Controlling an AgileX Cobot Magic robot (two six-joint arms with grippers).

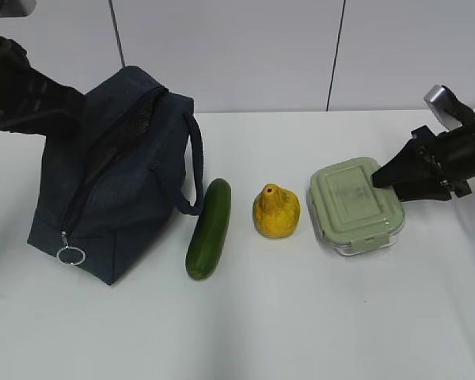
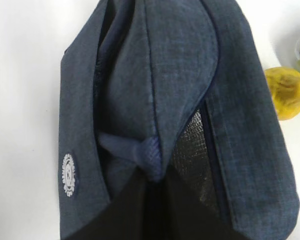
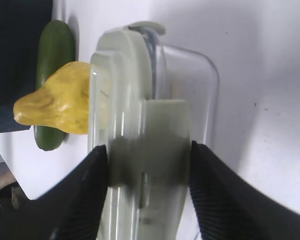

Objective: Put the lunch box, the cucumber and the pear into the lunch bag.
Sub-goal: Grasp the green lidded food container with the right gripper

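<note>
Lunch bag (image 1: 115,182) stands at table (image 1: 317,317) left, top zip open, lining showing in left wrist view. L gripper (image 2: 155,172) pinched tight on bag's top fabric at the back. Cucumber (image 1: 209,228) lies just right of bag, pear (image 1: 275,210) upright next, then lunch box (image 1: 355,207). R gripper (image 3: 149,160) clamps lunch box's right end, jaws w/ one on lid, one on glass side.

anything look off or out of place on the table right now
Nothing stands out. The lunch bag stands upright with its zipper open, the cucumber, pear and lunch box sit in a row beside it, lid on, nothing spilled or damaged.
</note>
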